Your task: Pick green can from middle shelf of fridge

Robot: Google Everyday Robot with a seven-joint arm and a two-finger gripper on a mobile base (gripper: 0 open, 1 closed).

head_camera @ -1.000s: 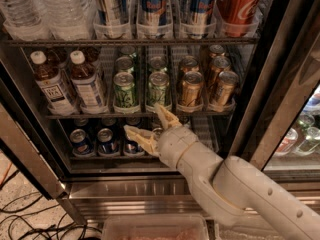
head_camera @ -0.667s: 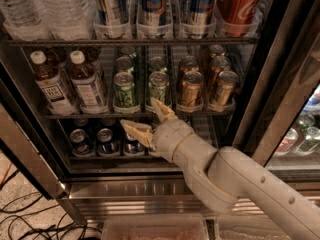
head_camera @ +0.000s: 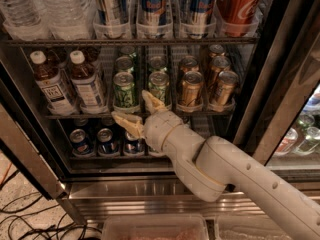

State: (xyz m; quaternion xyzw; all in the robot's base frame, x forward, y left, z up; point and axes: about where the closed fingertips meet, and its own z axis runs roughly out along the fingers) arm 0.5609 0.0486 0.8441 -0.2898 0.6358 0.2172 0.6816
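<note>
The fridge (head_camera: 280, 79) stands open in front of me. Its middle shelf (head_camera: 100, 115) holds two lanes of green cans; the front ones are the left green can (head_camera: 124, 90) and the right green can (head_camera: 158, 88). Gold-bronze cans (head_camera: 191, 89) stand to their right. My gripper (head_camera: 135, 111) is open, its tan fingers (head_camera: 127, 123) spread just in front of and a little below the shelf's front rail. One fingertip reaches up between the two front green cans. It holds nothing.
Two brown tea bottles (head_camera: 86, 81) stand at the shelf's left. Tall blue-silver cans (head_camera: 152, 4) and a red can (head_camera: 240, 4) fill the rack above. Blue cans (head_camera: 81, 141) sit on the rack below. Cables (head_camera: 25, 219) lie on the floor at left.
My gripper has moved a little to the left and slightly up toward the green cans, and the arm has followed. The cans have not moved.
</note>
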